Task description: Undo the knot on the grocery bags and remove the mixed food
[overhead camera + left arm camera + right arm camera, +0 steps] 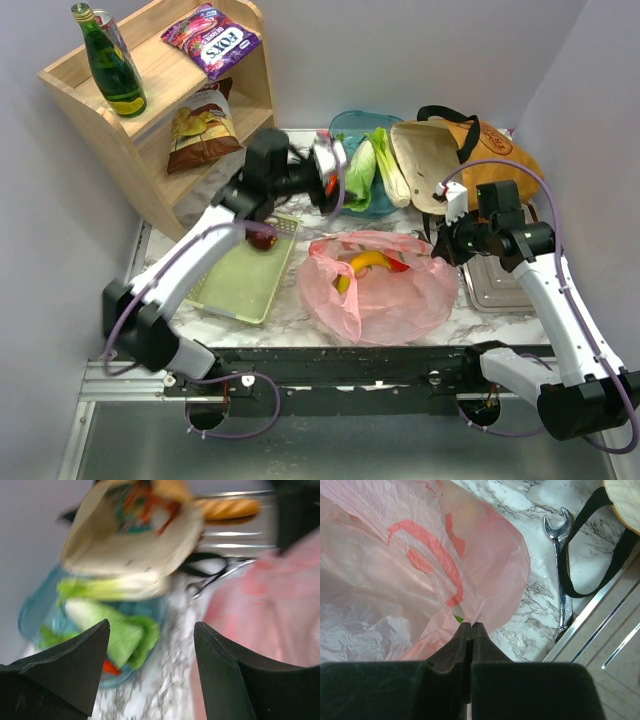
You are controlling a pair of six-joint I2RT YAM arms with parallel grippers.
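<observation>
The thin pink plastic bag (pixel 400 295) lies mid-table with its top spread open; no knot shows. Inside it I see a yellow banana (pixel 368 262) and a bright red fruit (pixel 397 265). My right gripper (pixel 471 624) is shut on the bag's right edge (pixel 490 565). The mustard tote (pixel 490 165) lies open behind it. Pale-green leafy vegetables (pixel 360 170) rest in a teal bowl (pixel 345 122), with a red-orange piece (pixel 111 667) beside them. My left gripper (pixel 151 627) hovers open and empty near the bowl.
A wooden shelf (pixel 70 75) at the back left holds a green bottle (pixel 110 60), a purple FOX'S packet (pixel 212 38) and a snack bag (pixel 205 125). A green tray (pixel 240 285) carries a dark red fruit (pixel 263 238). A wrench (pixel 562 580) and a metal tray (pixel 495 285) lie at right.
</observation>
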